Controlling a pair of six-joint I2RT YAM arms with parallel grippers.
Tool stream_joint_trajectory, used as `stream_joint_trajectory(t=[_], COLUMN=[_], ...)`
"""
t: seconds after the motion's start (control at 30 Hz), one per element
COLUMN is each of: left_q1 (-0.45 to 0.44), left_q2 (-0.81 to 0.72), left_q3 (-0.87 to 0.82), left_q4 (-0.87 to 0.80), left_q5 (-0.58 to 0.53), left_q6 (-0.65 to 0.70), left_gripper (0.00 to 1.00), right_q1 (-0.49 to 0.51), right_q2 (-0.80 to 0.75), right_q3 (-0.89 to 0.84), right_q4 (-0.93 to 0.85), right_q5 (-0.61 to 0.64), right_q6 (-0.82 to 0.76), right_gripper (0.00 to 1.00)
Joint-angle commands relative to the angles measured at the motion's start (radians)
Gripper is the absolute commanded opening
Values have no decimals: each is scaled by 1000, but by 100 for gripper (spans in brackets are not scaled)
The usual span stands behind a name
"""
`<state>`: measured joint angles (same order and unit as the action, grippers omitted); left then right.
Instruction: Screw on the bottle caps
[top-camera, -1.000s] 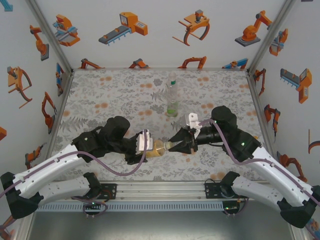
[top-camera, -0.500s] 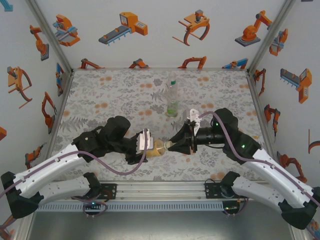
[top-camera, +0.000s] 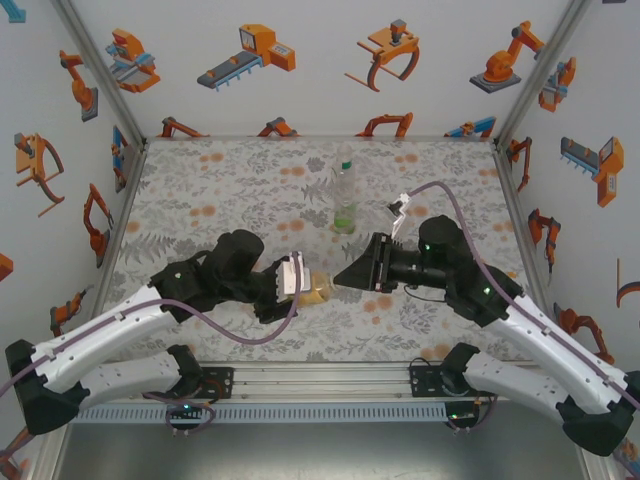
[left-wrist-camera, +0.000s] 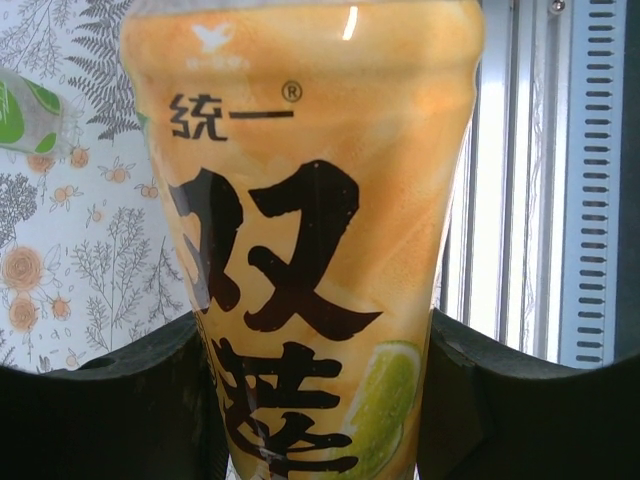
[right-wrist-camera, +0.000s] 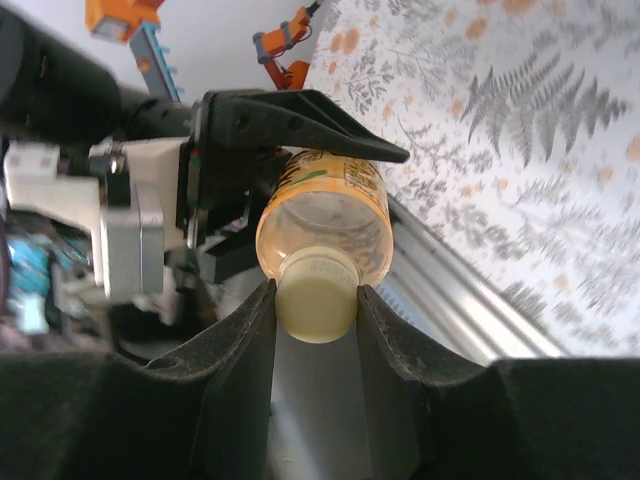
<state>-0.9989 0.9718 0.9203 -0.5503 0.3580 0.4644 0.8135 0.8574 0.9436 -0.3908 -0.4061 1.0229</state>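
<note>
The amber-yellow bottle (top-camera: 318, 291) hangs sideways above the table's near middle, and my left gripper (top-camera: 310, 288) is shut on its labelled body (left-wrist-camera: 300, 200). The dark fingers (left-wrist-camera: 110, 400) press it from both sides. A pale yellowish cap (right-wrist-camera: 316, 298) sits on its neck, and my right gripper (top-camera: 344, 277) is shut on that cap, one finger on each side. Behind the cap in the right wrist view is the bottle's shoulder (right-wrist-camera: 325, 215). A colourless bottle (top-camera: 345, 178) stands at the back middle, with a green-tinted lower part.
White walls with orange robot stickers enclose the floral tabletop (top-camera: 220, 190). An aluminium rail (top-camera: 320, 380) runs along the near edge by both arm bases. A green-labelled thing (left-wrist-camera: 22, 112) shows at the left edge of the left wrist view.
My right wrist has rolled about its axis while gripping the cap, its camera mount swinging up and to the right. The left gripper and bottle shifted slightly.
</note>
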Motion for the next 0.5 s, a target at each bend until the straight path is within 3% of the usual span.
stream_joint_trajectory(t=[0.0, 0.13, 0.27, 0.47], left_q1=[-12, -12, -11, -12], left_q2=[-3, 8, 15, 24], left_q3=[6, 3, -1, 16], left_q4=[147, 161, 171, 159], left_q5=[93, 95, 96, 106], left_q6=[18, 20, 21, 29], left_gripper=[0, 0, 0, 0], right_q1=[2, 9, 9, 9], right_q2=[46, 13, -5, 23], right_q3=[11, -44, -23, 71], right_q4=[-175, -85, -110, -200], right_q5=[93, 103, 150, 156], right_q6=[320, 449, 439, 308], right_gripper=[6, 8, 13, 48])
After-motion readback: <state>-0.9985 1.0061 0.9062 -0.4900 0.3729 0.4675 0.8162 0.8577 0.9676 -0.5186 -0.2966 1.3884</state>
